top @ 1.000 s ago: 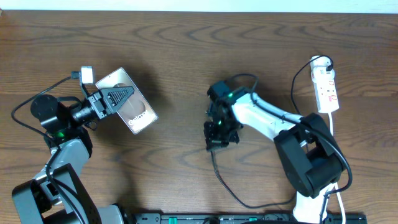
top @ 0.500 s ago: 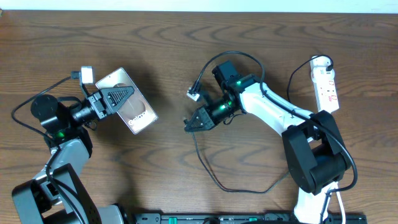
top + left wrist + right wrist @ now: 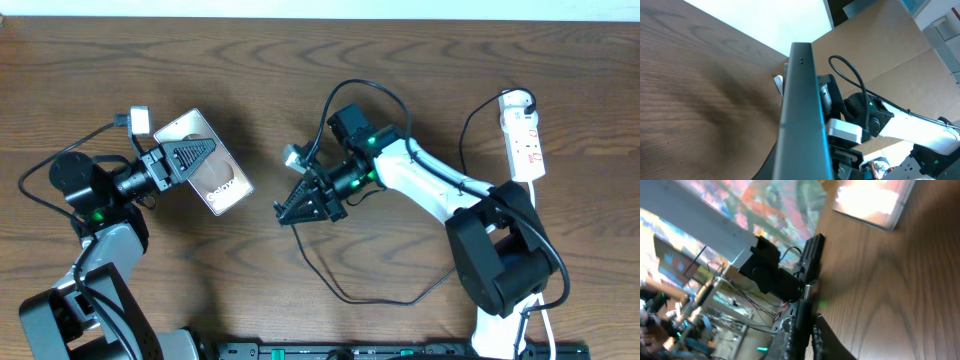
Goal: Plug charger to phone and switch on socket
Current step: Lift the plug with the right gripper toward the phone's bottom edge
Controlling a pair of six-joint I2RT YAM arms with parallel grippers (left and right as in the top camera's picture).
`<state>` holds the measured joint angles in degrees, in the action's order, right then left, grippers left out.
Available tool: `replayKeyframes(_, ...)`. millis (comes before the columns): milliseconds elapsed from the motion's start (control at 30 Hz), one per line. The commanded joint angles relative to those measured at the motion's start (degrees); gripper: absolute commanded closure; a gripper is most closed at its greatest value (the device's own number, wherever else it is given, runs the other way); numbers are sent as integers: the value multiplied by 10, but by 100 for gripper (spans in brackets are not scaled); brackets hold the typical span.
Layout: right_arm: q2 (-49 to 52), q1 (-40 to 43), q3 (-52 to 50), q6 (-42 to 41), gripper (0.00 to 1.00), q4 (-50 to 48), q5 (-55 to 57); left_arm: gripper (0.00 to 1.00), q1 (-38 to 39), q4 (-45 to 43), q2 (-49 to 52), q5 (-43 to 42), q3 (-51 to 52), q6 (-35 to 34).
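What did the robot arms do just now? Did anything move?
The right pincer swung round and travelled left, toward the phone. It stayed shut on the charger and dragged the cable's loop along with it. The left pincer kept its hold on the phone in the same spot, and the socket did not move.

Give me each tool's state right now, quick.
Left tool: closed, holding the phone.
Right tool: closed, holding the charger near its plug end.
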<state>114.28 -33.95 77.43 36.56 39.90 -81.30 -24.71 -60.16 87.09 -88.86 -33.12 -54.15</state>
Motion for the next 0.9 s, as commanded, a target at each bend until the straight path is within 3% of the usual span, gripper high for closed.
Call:
replayKeyframes(0, 6, -11, 4, 53, 96, -10, -51, 92, -2, -3, -6, -13, -9, 5)
replayKeyframes(867, 39, -15, 4, -18, 99, -20, -81, 93, -2, -3, -6, -9, -9, 5)
